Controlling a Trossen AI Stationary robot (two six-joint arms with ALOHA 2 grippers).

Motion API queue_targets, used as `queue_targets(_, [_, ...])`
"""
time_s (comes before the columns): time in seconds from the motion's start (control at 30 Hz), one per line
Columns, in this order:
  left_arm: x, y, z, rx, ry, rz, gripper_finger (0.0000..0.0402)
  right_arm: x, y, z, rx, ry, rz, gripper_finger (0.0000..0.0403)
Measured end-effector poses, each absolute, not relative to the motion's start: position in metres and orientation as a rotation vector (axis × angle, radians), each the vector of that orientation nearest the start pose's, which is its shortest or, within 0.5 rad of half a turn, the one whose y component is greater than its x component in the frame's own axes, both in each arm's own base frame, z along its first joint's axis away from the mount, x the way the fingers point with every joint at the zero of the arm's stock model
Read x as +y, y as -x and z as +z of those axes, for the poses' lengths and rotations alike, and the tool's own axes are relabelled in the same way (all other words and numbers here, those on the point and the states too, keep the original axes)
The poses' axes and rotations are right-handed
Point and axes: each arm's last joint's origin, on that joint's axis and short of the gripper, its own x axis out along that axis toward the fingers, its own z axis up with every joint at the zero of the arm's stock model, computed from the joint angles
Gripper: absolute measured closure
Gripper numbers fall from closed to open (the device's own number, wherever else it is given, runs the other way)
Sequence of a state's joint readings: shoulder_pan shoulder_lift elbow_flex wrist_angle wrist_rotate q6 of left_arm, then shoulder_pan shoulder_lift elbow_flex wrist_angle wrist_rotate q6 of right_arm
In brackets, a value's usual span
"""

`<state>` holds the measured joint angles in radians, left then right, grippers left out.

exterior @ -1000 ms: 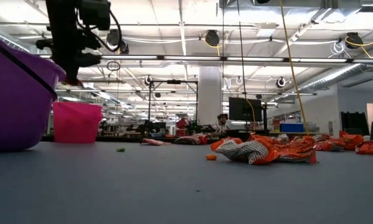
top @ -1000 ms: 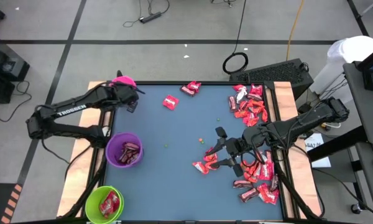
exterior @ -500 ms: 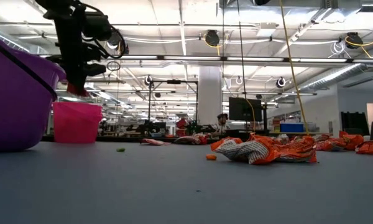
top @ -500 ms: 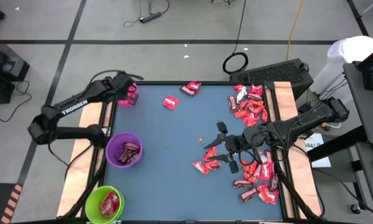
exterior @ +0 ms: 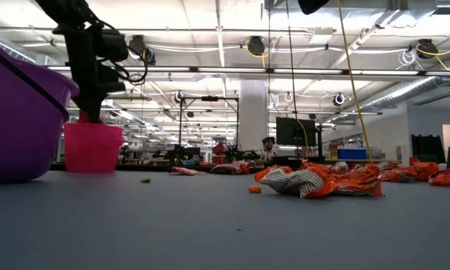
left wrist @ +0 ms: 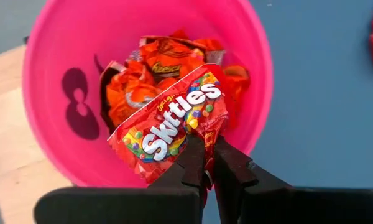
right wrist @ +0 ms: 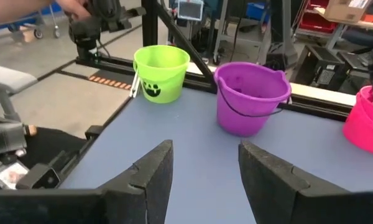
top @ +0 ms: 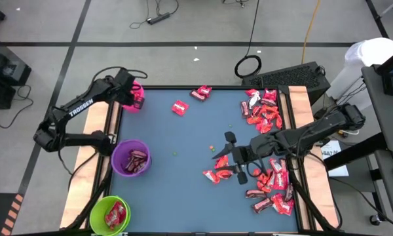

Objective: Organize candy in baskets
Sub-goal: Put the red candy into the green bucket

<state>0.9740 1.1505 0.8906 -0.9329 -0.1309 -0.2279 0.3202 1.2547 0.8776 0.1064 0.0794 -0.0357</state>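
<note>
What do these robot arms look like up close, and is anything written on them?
Both arms are dark, slim and jointed. The left arm bears white "TROSSEN" lettering, with thin black cables looping near its wrist. The left gripper and right gripper each end in two flat, black, wedge-shaped fingers.

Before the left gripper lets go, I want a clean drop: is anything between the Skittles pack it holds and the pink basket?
Nothing visible blocks it. The left gripper is shut on the Skittles pack, directly above the open pink basket. Orange wrapped candies already lie inside, but there is room above them.
</note>
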Motion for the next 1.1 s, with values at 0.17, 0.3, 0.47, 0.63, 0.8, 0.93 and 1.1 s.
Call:
queue_targets(0.17, [0.168,-0.109,0.250,1.031,0.700,1.100,0.0382,0.088,-0.272,0.290,0.263,0.096,0.244,0.0232])
queue_targets(0.3, [0.168,-0.109,0.250,1.031,0.700,1.099,0.0382,0.088,-0.272,0.294,0.229,0.090,0.243,0.0232])
queue_targets(0.47, [0.168,-0.109,0.250,1.032,0.700,1.099,0.0382,0.085,-0.267,0.307,0.144,0.097,0.242,0.0232])
queue_targets(0.63, [0.167,-0.108,0.250,1.034,0.720,1.108,0.0382,0.084,-0.263,0.315,0.108,0.101,0.241,0.0232])
queue_targets(0.8, [0.167,-0.108,0.252,1.055,0.681,1.090,0.0382,0.084,-0.262,0.314,0.121,0.101,0.241,0.0232])
queue_targets(0.93, [0.157,-0.110,0.268,1.015,0.609,1.090,0.0382,0.084,-0.262,0.312,0.142,0.102,0.241,0.0232])
queue_targets(1.1, [0.142,-0.110,0.293,0.939,0.576,1.032,0.0382,0.084,-0.262,0.316,0.092,0.092,0.240,0.0232])
